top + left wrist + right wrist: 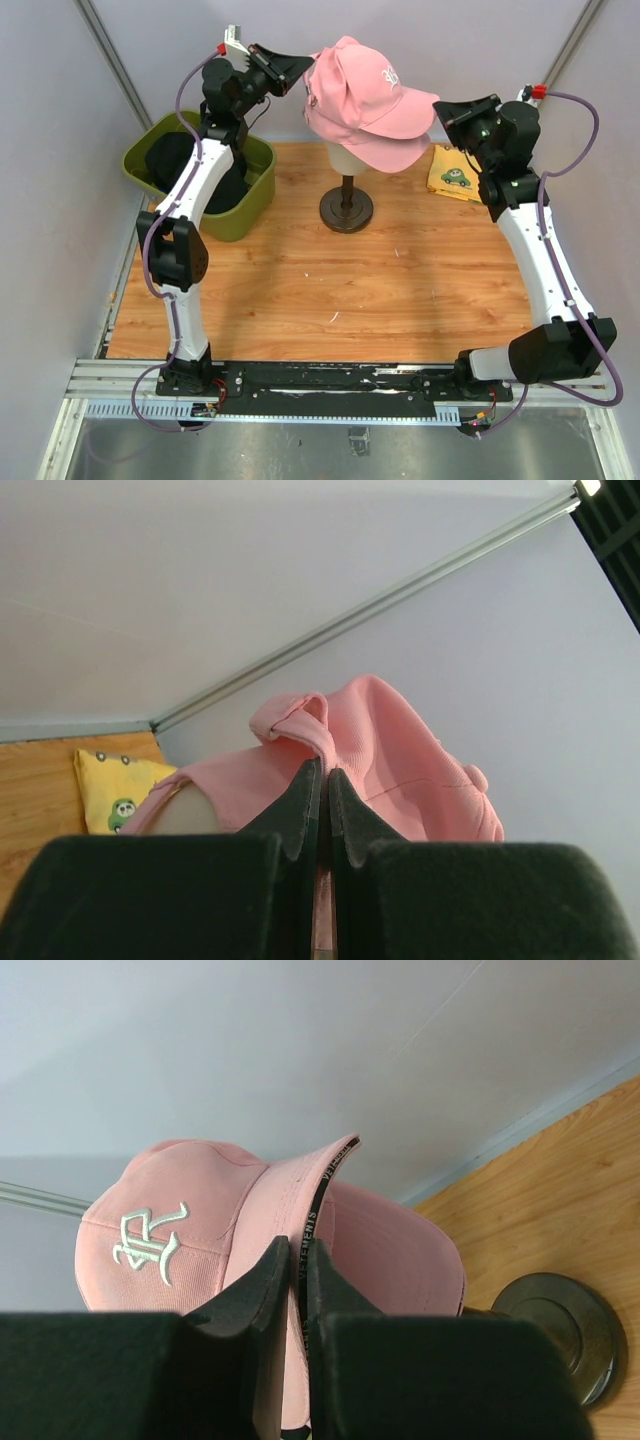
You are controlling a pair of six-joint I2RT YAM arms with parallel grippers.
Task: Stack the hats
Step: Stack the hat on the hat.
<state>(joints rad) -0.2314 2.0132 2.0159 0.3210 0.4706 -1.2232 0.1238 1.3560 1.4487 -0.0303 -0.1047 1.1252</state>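
Note:
A pink hat with a white logo hangs over the cream mannequin head, held between both arms. My left gripper is shut on the fabric at the hat's back, the jaws pinching a pink fold. My right gripper is shut on the front edge of the hat's brim, with the logo to its left. Black hats lie in the green bin.
The olive-green bin stands at the back left, under my left arm. The mannequin's round dark base sits at the back centre of the wooden table. A yellow cloth with a green print lies at the back right.

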